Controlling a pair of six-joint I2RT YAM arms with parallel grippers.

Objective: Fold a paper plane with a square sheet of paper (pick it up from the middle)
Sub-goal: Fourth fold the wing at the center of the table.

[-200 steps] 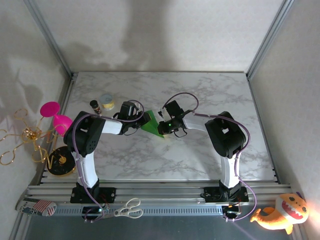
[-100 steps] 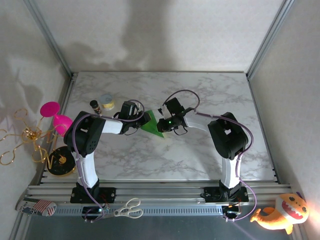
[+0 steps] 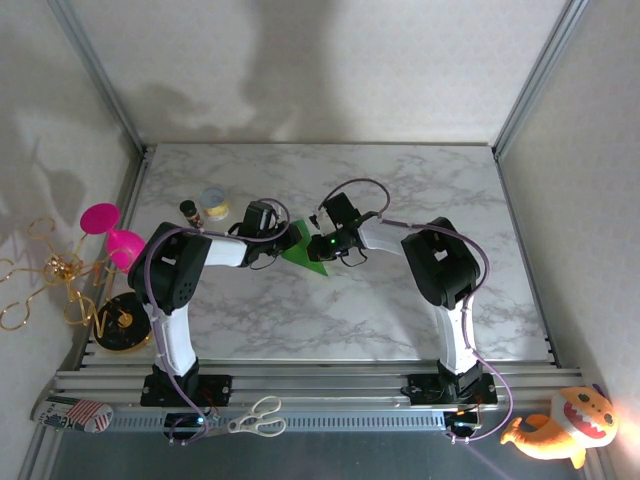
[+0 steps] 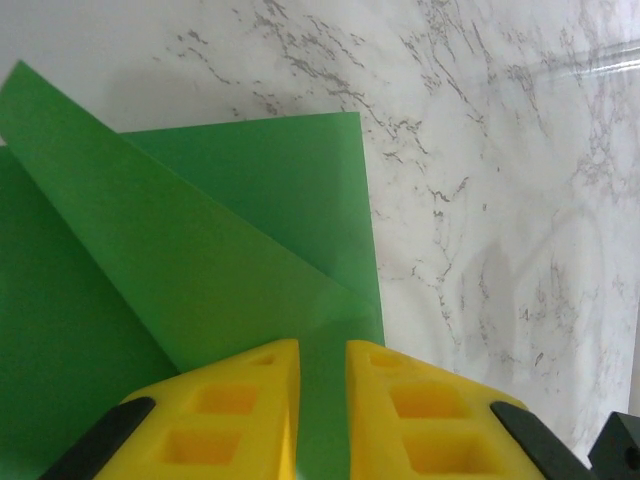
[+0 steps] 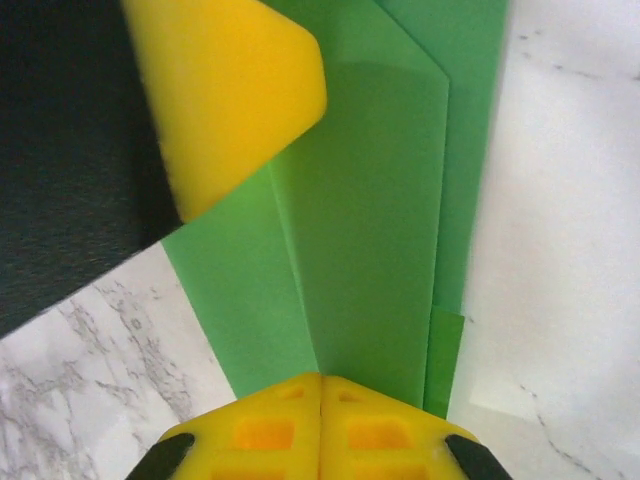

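We judge this mid-fold: the right pincer (image 5: 320,415), pressed together, sits on the crease of the square sheet of paper (image 5: 370,220). We cannot tell whether the left pincer (image 4: 322,395), at its 9 o'clock, pinches it. Next we need a firm press against the bench (image 3: 400,320).

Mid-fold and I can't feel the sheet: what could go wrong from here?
1. The left end effector and right end effector work close together on the green paper; they may collide.
2. The folded layers look offset at one edge in the right wrist view, so pressing may set a crooked crease.
3. Pulling apart might tear it.
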